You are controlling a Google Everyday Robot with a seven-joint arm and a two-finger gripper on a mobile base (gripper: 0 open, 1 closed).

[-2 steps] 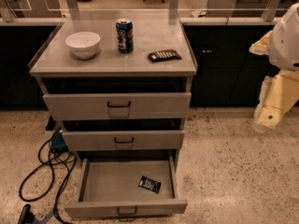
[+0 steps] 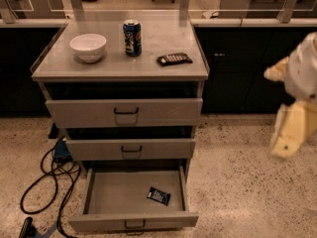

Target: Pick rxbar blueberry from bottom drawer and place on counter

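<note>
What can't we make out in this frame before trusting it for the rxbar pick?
All in the camera view:
1. The hand, far right, about level with the top drawer: its arm is cut off by the right edge.
2. The rxbar blueberry in the bottom drawer: lettering too small to read.
3. The top drawer and middle drawer: insides hidden by the counter and the drawer above.

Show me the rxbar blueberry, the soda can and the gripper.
rxbar blueberry (image 2: 158, 196): camera view, middle of its wrapper.
soda can (image 2: 132, 38): camera view, middle of its side.
gripper (image 2: 289, 138): camera view, at the far right, its pale lower end.
</note>
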